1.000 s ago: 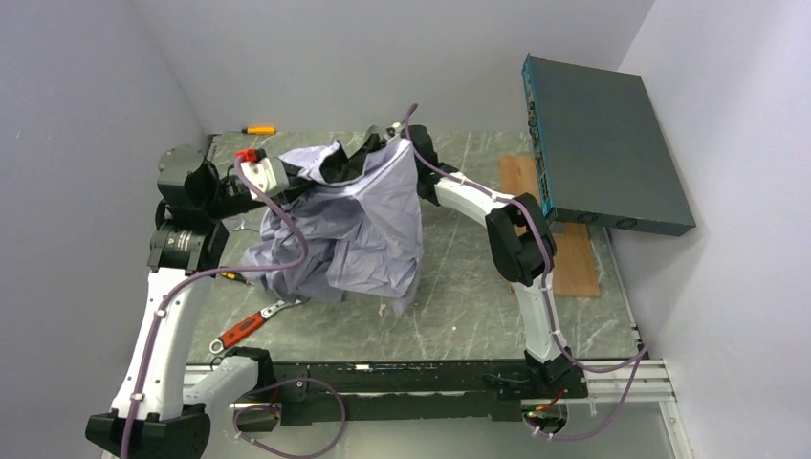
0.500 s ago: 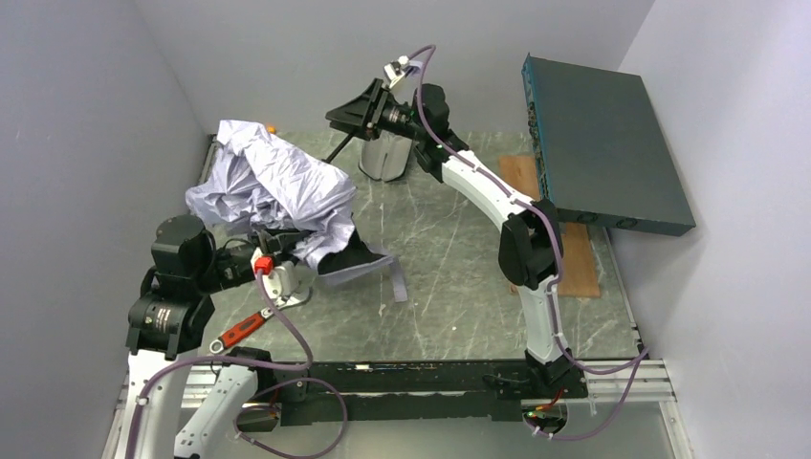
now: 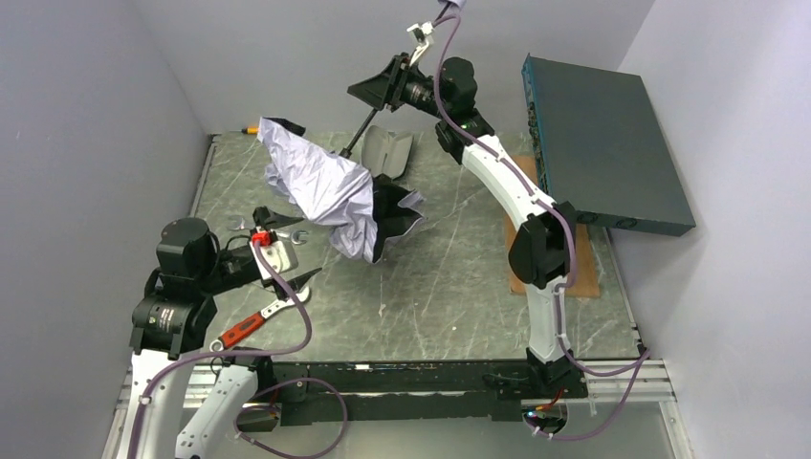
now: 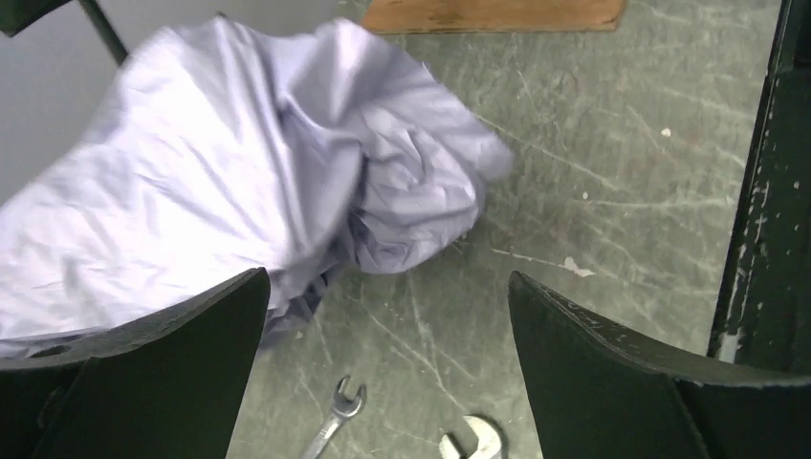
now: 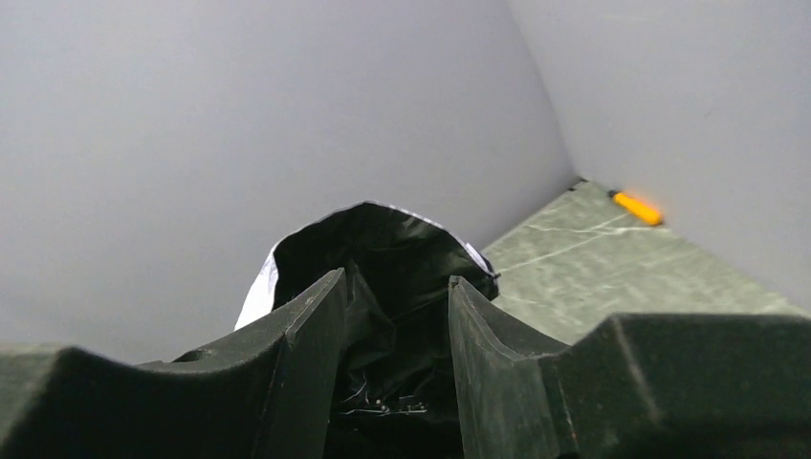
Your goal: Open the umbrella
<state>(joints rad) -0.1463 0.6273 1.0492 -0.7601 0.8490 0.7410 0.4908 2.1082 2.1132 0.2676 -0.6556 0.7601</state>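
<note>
The umbrella (image 3: 320,186) hangs half collapsed over the back middle of the table, crumpled white outside and black inside. Its thin black shaft (image 3: 355,137) slants up to my right gripper (image 3: 373,96), which is raised high near the back wall and shut on the shaft. In the right wrist view black canopy fabric (image 5: 383,239) and thin ribs fill the gap at the right gripper (image 5: 397,282). My left gripper (image 3: 292,251) stands wide open, front-left of the canopy, holding nothing. In the left wrist view the left gripper (image 4: 383,382) is short of the white canopy (image 4: 220,182).
A small spanner (image 4: 335,416) and an adjustable wrench head (image 4: 473,442) lie under the left gripper. A red-handled wrench (image 3: 244,328) lies front left. A grey pouch (image 3: 387,151) stands at the back. The teal box (image 3: 602,143) leans right, over a wooden board (image 3: 521,177). An orange screwdriver (image 3: 251,129) lies back left.
My left gripper opened, let go of the canopy and drew back to the front left. The right arm rose, and the canopy swung from the left toward the middle.
</note>
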